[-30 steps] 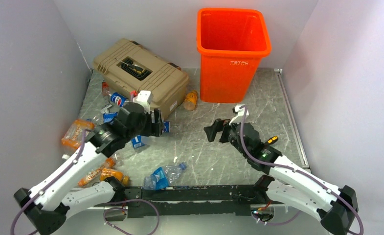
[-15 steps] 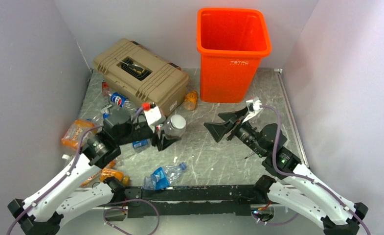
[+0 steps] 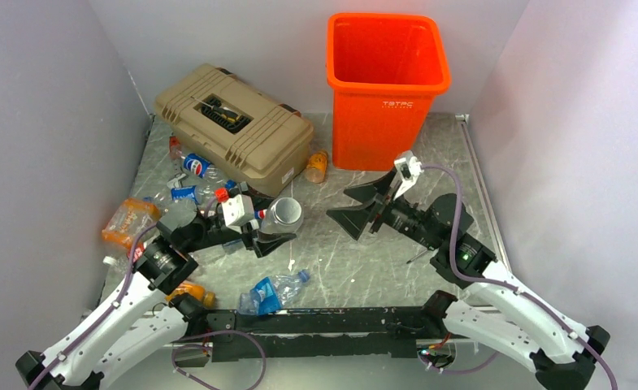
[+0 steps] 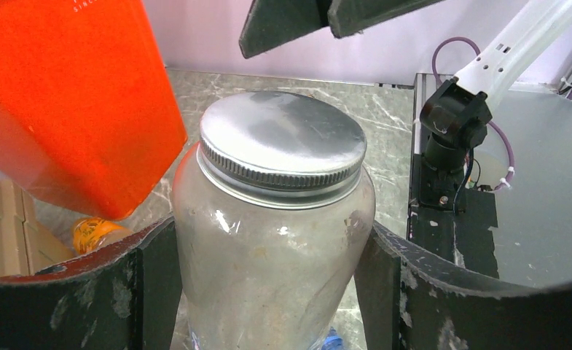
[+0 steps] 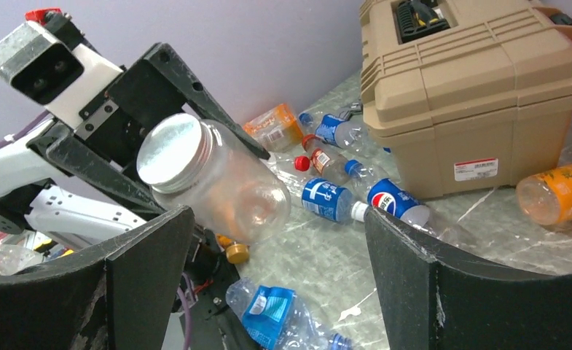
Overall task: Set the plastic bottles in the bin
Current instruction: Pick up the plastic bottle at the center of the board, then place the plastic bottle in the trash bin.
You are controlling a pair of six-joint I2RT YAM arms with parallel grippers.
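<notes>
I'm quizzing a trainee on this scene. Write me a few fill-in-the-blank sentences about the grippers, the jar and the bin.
1. The jar in the left gripper has its lid screwed ____.
2. The right gripper holds nothing; its jaws are ____.
3. The bin is coloured ____.
Missing words: on; open; orange.
</notes>
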